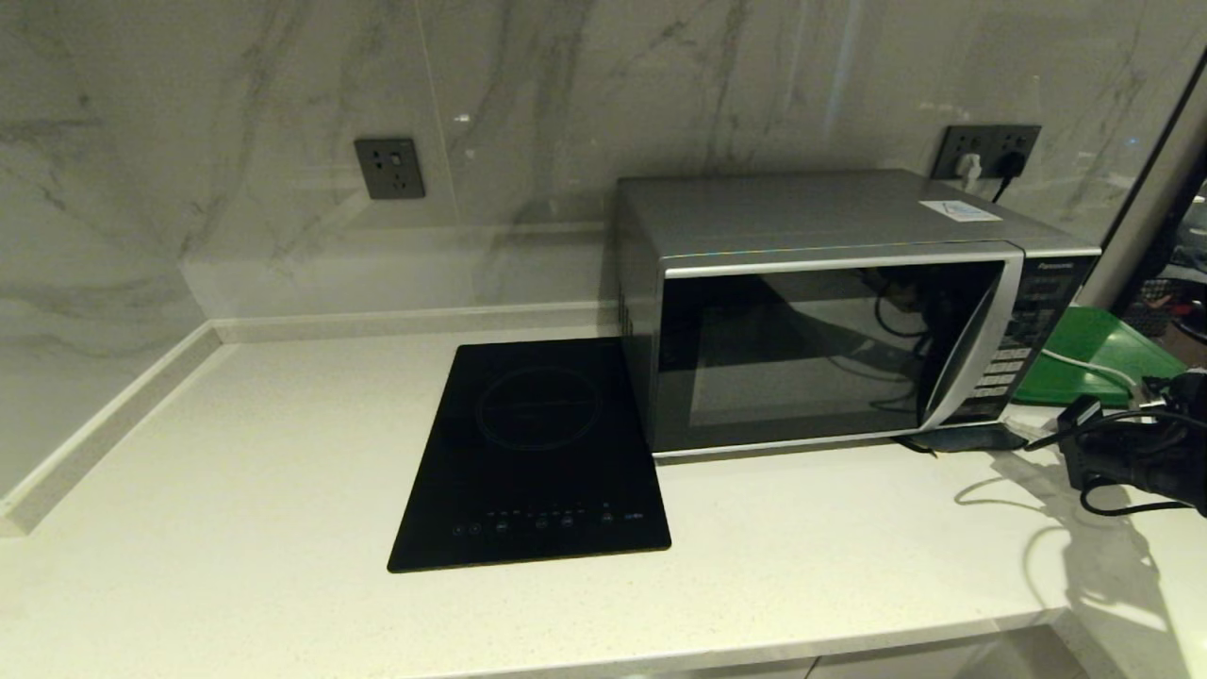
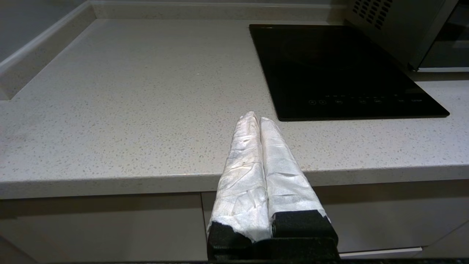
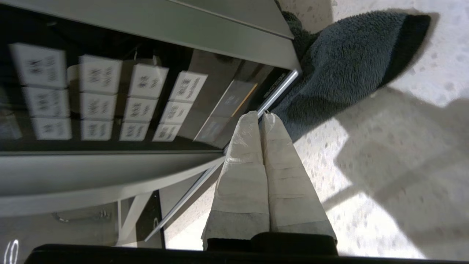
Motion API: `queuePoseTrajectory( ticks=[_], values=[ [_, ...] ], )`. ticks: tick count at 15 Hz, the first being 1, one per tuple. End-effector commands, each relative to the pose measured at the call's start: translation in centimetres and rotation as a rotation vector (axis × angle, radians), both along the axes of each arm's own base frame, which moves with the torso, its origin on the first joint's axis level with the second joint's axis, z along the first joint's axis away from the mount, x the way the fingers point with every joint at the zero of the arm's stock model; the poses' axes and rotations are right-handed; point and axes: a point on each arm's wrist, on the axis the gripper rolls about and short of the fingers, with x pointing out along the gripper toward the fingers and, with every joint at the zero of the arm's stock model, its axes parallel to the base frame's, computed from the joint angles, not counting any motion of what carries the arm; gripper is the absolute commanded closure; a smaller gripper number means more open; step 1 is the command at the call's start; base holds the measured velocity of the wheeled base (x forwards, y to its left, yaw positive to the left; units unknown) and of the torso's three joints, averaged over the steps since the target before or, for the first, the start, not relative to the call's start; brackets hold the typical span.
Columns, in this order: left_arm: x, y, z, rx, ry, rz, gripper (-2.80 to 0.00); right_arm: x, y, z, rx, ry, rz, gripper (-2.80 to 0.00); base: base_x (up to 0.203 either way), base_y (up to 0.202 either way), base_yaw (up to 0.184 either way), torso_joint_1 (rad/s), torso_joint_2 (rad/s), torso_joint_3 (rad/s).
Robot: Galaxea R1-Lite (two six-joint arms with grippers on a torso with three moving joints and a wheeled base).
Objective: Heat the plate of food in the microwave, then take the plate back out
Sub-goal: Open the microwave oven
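The silver-grey microwave [image 1: 830, 349] stands at the back right of the counter with its dark glass door closed. The plate of food is out of view. My right gripper [image 3: 261, 114] is shut with nothing between its white-wrapped fingers. Its tips sit just off the bottom corner of the microwave's button panel [image 3: 110, 91], above a dark cloth [image 3: 344, 55]. The right arm [image 1: 1132, 453] reaches in from the right edge of the head view. My left gripper [image 2: 255, 116] is shut and empty, held over the counter's front edge, left of the cooktop.
A flat black induction cooktop [image 1: 537, 453] lies left of the microwave. The dark cloth [image 1: 962, 438] sticks out under the microwave's front right corner. A green tray [image 1: 1094, 354] and cables lie to its right. Wall sockets [image 1: 389, 168] sit on the marble backsplash.
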Motion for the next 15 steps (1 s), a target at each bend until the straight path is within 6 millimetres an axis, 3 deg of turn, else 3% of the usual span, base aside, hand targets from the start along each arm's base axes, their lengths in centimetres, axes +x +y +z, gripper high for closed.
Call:
queuePoseTrajectory(
  ticks=[1,15],
  values=[
    [0.0,0.0,0.0,-0.001,0.000,0.001,0.00,0.8,-0.1,-0.8,0.009,-0.001,0.016,0.00,0.000,0.000,0.000,0.000,0.00,0.000],
    [0.0,0.0,0.0,-0.001,0.000,0.001,0.00,3.5,0.0,-0.7,-0.012,-0.064,0.081,0.00,0.000,0.000,0.000,0.000,0.00,0.000]
  ],
)
